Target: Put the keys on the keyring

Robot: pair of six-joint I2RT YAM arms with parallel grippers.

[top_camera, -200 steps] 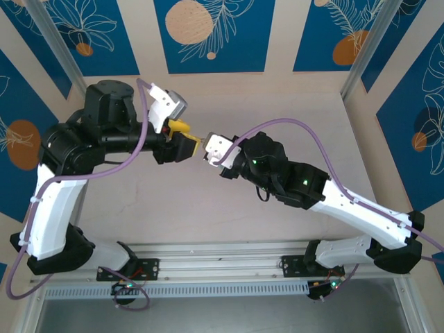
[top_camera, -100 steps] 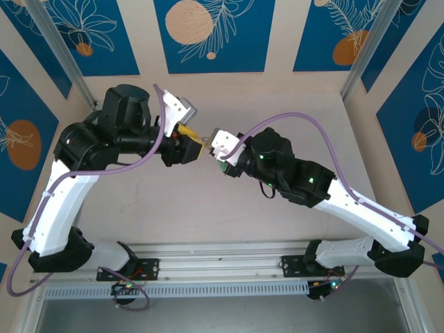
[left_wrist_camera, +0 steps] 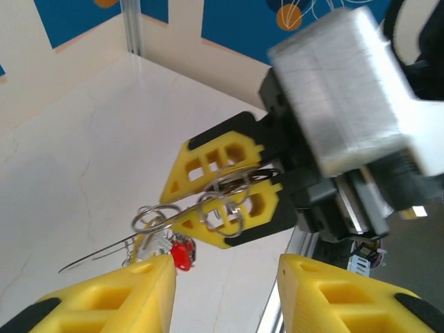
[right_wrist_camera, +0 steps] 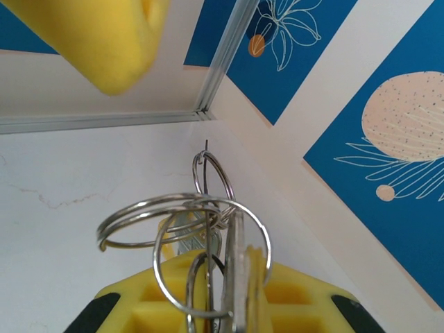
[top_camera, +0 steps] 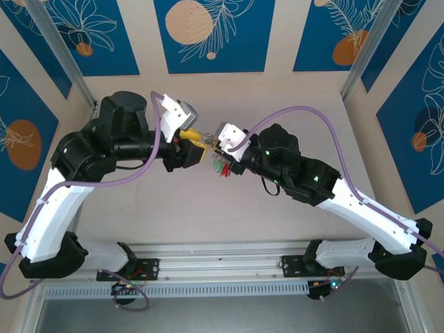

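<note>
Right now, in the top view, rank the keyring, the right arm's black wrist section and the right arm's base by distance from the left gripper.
1. The keyring, tags dangling just right of the left gripper.
2. The right arm's black wrist section, farther right, mid-table.
3. The right arm's base, near edge, lower right.

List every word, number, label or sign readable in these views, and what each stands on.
None readable.
The wall panels carry only leaf and circle patterns, no words.
The red tag on the keyring is too blurred to show any print.
The key blade in the right wrist view shows no legible stamp.
</note>
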